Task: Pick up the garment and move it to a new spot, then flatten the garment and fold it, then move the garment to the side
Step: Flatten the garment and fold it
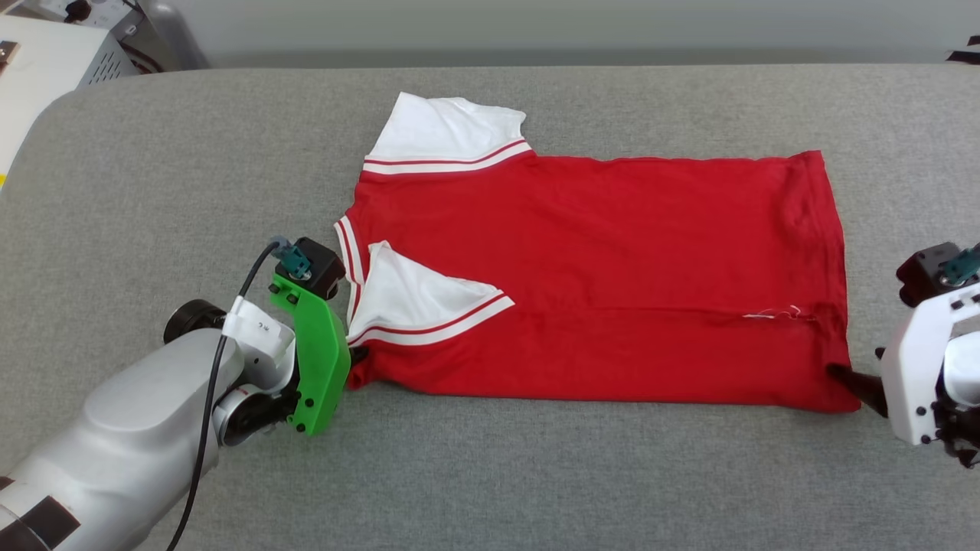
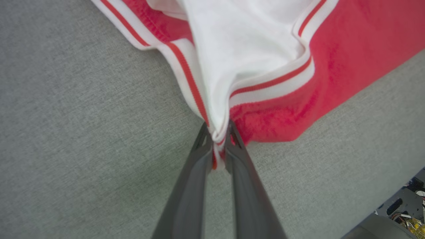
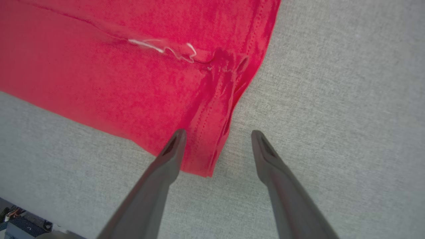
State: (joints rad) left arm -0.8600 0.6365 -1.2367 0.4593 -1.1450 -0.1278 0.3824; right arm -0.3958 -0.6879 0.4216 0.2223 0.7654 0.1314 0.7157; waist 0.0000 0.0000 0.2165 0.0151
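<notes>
A grey tabletop (image 1: 536, 474) carries the red shirt (image 1: 612, 268), which lies flat across its middle, collar end to the left and hem to the right. One white sleeve (image 1: 417, 298) is folded onto the red body. The left hand (image 2: 217, 131) is pinching the shirt's near left corner at the striped trim. The right hand (image 3: 215, 136) is spread at the near right hem corner, one finger over cloth, the other over bare tabletop.

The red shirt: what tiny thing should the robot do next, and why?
Probably shut the right gripper on the hem corner of the shirt. Its fingers stand open with that corner lying between them, while the left gripper pinches the sleeve end. With both near corners held, it could likely lift that edge to fold.
</notes>
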